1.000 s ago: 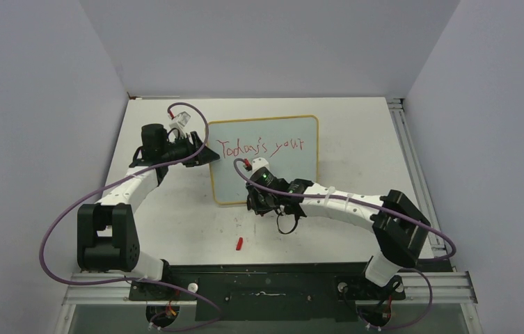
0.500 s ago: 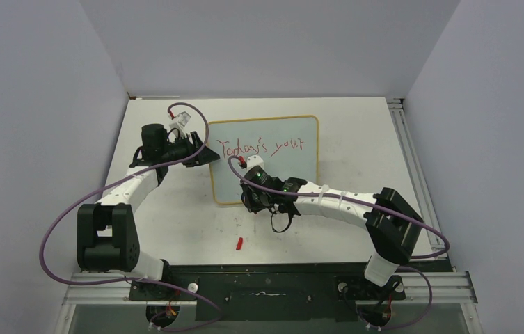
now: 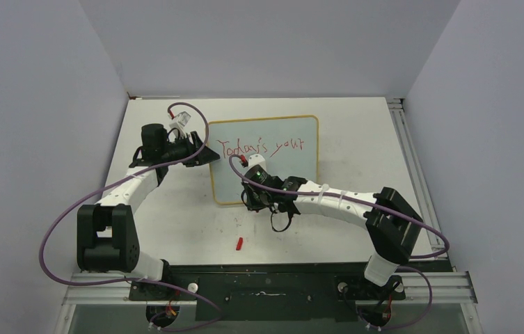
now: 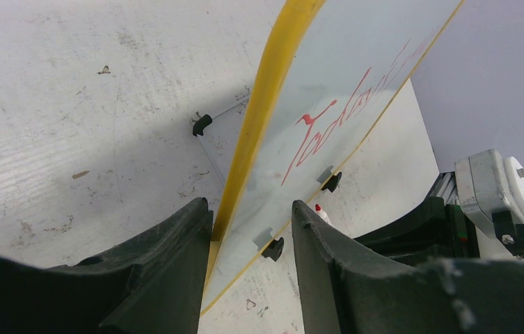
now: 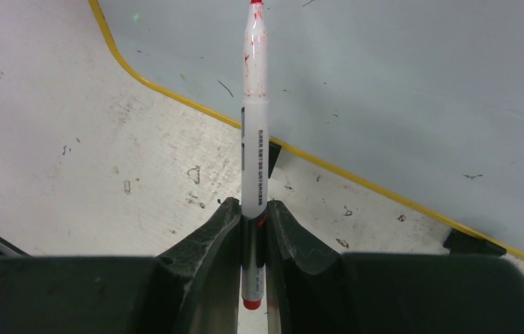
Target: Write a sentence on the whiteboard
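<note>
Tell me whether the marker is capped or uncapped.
Uncapped: in the right wrist view the marker shows its bare red tip, pointing at the whiteboard.

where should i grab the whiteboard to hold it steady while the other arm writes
Take the whiteboard by its left frame edge, coming in from the left with one finger in front, one behind. It stands propped on clip feet, and that edge is thin and clear of the sentence.

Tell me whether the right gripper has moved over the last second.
Yes: the right gripper shifted slightly left, toward the left frame edge of the whiteboard.
</note>
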### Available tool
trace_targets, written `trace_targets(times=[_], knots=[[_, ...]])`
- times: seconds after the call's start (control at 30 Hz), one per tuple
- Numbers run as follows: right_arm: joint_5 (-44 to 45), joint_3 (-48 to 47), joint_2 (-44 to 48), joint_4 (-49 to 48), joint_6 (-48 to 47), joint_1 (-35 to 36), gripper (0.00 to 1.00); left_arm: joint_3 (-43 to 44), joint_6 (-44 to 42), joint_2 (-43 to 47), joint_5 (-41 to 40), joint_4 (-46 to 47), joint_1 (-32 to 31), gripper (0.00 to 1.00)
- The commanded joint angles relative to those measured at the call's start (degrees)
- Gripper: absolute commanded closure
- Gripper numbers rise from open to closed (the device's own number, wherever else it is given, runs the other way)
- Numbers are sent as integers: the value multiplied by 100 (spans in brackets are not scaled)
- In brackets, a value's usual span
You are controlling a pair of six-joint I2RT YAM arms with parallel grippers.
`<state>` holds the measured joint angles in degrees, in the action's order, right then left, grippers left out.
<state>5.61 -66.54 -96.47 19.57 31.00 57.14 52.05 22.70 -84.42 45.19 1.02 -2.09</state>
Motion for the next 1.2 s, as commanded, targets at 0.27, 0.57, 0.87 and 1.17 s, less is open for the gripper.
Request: trace_targets(times=[0.27, 0.57, 0.87, 1.17], knots=[[316, -279, -152, 25, 106, -75, 95, 68, -29, 241, 182, 134, -55, 56], [441, -348, -249, 123, 83, -81, 95, 68, -29, 243, 182, 141, -55, 56], [481, -509, -388, 256, 72, -100, 95, 63, -35, 261, 192, 140, -55, 56], [433, -636, -490, 260, -27, -109, 95, 68, -30, 265, 189, 146, -55, 56]])
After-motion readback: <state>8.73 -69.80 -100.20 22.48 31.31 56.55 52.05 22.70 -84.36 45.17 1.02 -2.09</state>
